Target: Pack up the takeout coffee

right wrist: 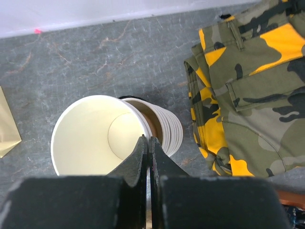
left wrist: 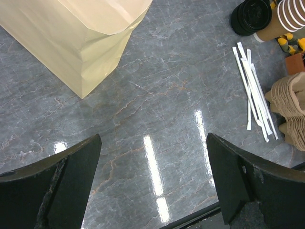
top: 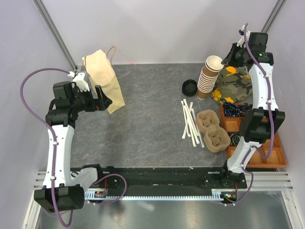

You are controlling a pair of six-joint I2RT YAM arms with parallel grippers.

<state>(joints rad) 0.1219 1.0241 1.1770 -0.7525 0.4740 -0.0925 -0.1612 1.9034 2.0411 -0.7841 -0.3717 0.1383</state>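
At upper left the left gripper (left wrist: 152,143) hangs by the paper bag (top: 102,78), jaws wide open and empty. At upper right, past the black lids (top: 189,87), the right gripper (right wrist: 147,143) has its jaws closed, seemingly pinching the rim of the top cup (right wrist: 90,133) on the stack of cups (top: 208,78). We see no lidded takeout coffee anywhere, so we cannot tell its place or heading; the top cup stands mouth-up, long axis near vertical, and we would lift straight along that axis so the stack does not tip.
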